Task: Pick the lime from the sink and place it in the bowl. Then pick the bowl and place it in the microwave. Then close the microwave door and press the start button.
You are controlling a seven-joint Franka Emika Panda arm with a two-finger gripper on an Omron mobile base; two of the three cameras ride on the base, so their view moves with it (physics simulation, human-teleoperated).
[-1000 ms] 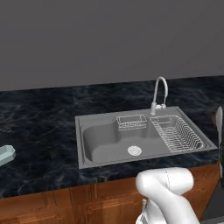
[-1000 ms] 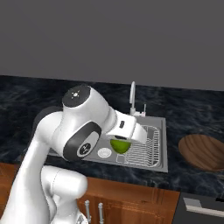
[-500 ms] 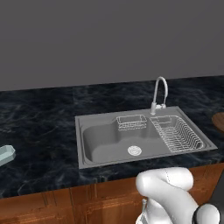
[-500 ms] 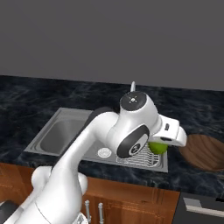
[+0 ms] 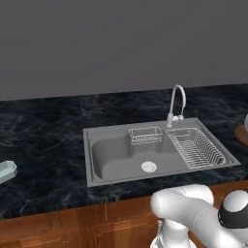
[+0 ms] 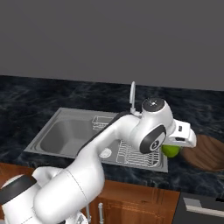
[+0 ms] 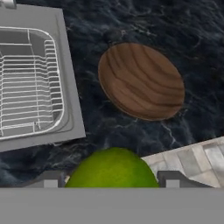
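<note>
My gripper (image 6: 172,148) is shut on the lime (image 6: 171,151), a small yellow-green fruit held in the air just right of the sink (image 6: 51,127). In the hand view the lime (image 7: 112,168) sits between my two fingertips (image 7: 48,179), above the dark counter. The brown wooden bowl (image 7: 141,81) lies on the counter beyond the lime, to the right of the sink rim (image 7: 72,100). From the right base view the bowl (image 6: 209,153) is just right of my hand. Its edge (image 5: 242,133) also peeks in at the right of the left base view. The microwave is out of view.
The sink basin (image 5: 89,160) holds a wire drying rack (image 5: 196,147) on its right side and a small wire basket (image 5: 145,135) at the back. A curved faucet (image 5: 175,101) stands behind it. A pale object (image 5: 6,170) lies far left. A dark appliance (image 6: 201,208) sits below the counter at the right.
The arm has swung to the right with the lime, from over the drying rack to past the sink's right rim, close to the bowl. The sink's contents have not moved.
</note>
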